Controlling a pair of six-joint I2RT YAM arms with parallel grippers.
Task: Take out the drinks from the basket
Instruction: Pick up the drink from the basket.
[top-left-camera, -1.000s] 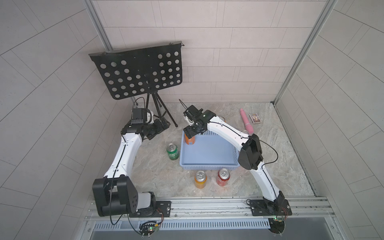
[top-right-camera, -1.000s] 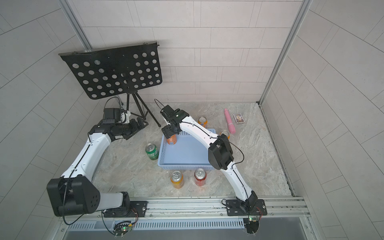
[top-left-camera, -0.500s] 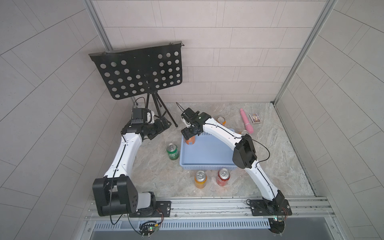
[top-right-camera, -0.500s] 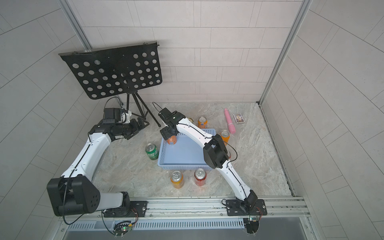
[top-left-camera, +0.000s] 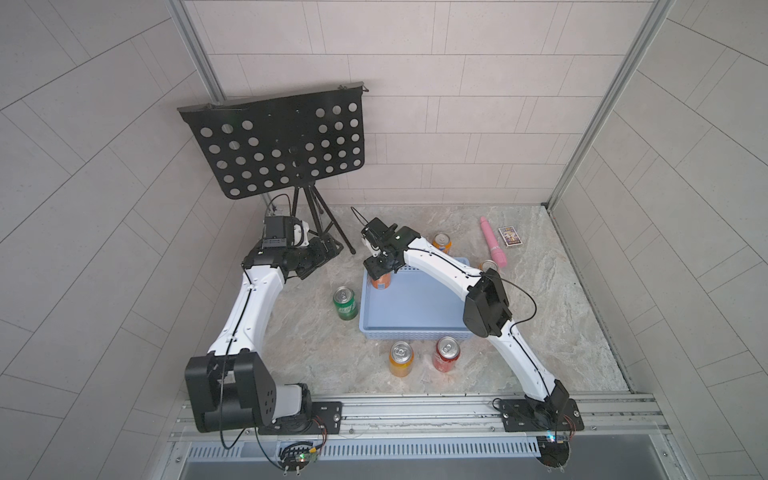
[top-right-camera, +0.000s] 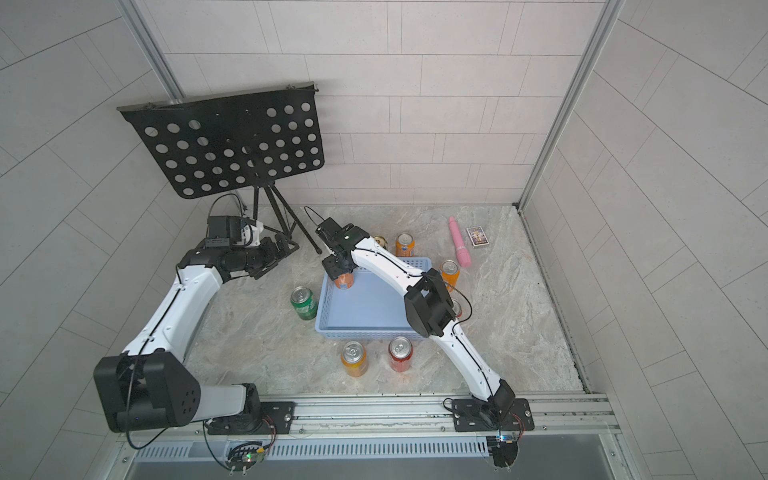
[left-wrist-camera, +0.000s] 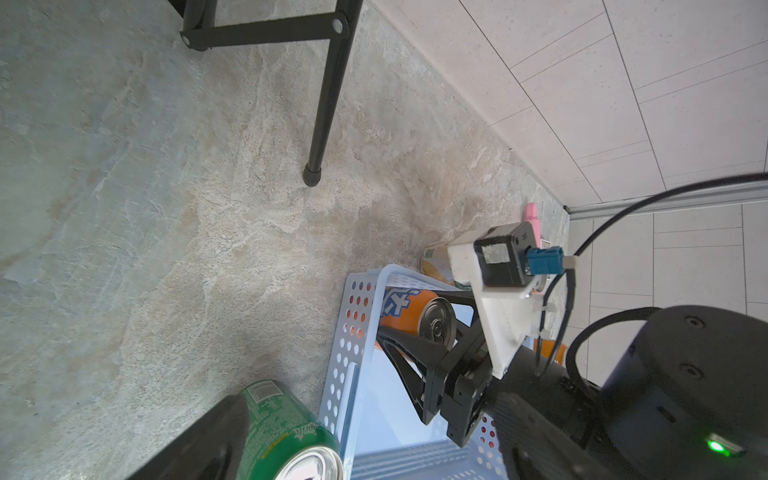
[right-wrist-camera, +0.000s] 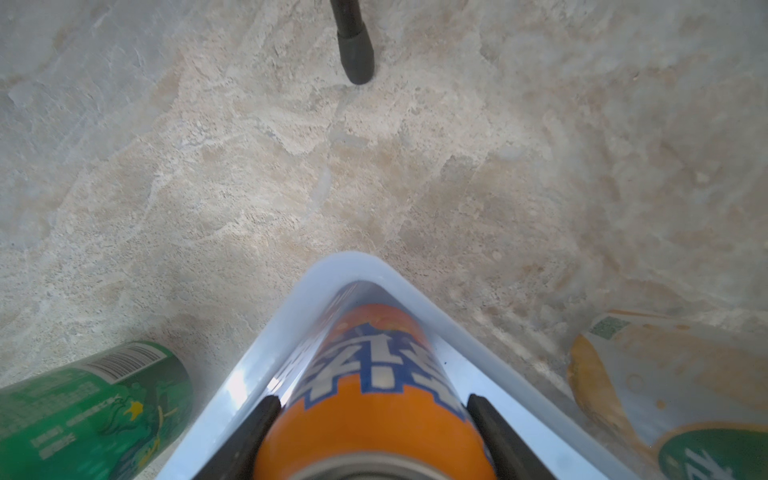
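Grey-tiled walls close in a stone-patterned bench (top-left-camera: 307, 336), where we find a shallow light-blue plastic basket (top-left-camera: 415, 309) with perforated sides holding a single drink. That orange soda can (top-left-camera: 381, 282), silver-topped, stands upright in the basket's far corner on the left arm's side. The right hand (top-left-camera: 380, 271) is clenched on it, and the right wrist view shows a black finger (right-wrist-camera: 257, 428) pressed to each flank.

The left hand (top-left-camera: 324, 255) hangs near the tripod feet of a black perforated music stand (top-left-camera: 282, 145), apart from every can. We cannot tell whether it is released or clenched.

Outside the basket, a bright green can (top-left-camera: 345, 302) stands just beside the left wall. A yellow-orange can (top-left-camera: 401, 358) and a red can (top-left-camera: 446, 354) stand side by side before the near wall. A second orange can (top-left-camera: 441, 243) stands behind the far wall, with a dark green-gold can (top-right-camera: 379, 242) beside it in a top view. A third orange can (top-right-camera: 449, 274) stands off the right wall.

A pink tube (top-left-camera: 492, 243) and a small printed card box (top-left-camera: 510, 237) lie at the bench's far right.
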